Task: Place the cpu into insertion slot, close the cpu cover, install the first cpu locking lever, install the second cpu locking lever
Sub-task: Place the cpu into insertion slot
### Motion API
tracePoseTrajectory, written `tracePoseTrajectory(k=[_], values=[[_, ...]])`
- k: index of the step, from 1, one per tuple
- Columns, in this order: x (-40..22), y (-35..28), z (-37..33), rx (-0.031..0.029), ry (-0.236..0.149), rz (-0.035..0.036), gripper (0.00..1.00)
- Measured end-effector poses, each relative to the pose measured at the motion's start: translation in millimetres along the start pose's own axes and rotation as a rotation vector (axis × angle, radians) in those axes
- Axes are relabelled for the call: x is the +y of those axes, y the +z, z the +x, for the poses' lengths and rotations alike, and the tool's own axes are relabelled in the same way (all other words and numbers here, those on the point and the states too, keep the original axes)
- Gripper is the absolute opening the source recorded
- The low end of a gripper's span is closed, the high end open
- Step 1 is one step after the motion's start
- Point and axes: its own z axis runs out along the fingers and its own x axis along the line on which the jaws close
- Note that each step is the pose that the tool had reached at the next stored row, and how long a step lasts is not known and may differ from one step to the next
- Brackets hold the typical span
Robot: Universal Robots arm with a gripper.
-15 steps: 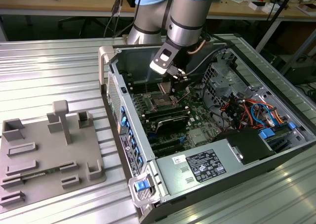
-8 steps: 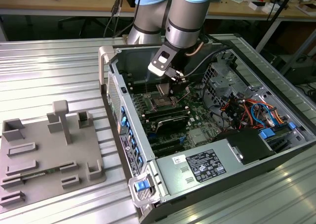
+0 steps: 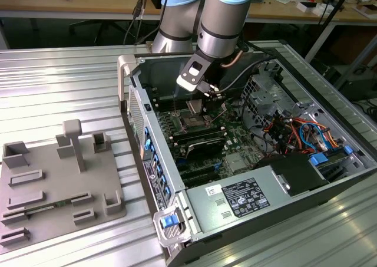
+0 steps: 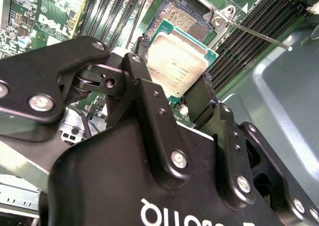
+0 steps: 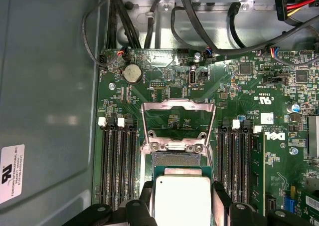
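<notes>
Broadly, you are looking at a ribbed metal table with an open computer case lying on its side, and a grey moulded fixture plate beside it toward the exterior view's left. Your arm reaches down into the case from the far side.

Inside the case, the green motherboard covers the floor. A labelled grey box sits at the near end, with bundled red and blue cables toward the exterior view's right. Long black memory slots flank the socket on both sides.

At the socket, the cpu cover is swung open and lies back away from the insertion slot. In the exterior view the cover stands to the right of the slot. The second wrist view shows most of the slot's contact grid uncovered. There, a thin locking lever juts out past the slot's corner, unlatched.

Your jaws are clamped on the cpu, pinching two opposite edges with its silvery top facing the cameras. You have the cpu held over the near edge of the slot, not seated in it.
</notes>
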Motion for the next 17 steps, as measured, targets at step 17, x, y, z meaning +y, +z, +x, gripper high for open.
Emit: tracePoseTrajectory(k=[17], values=[[-1.3,23.6,9.8,-0.0241,-0.002,0.0063,0.55]])
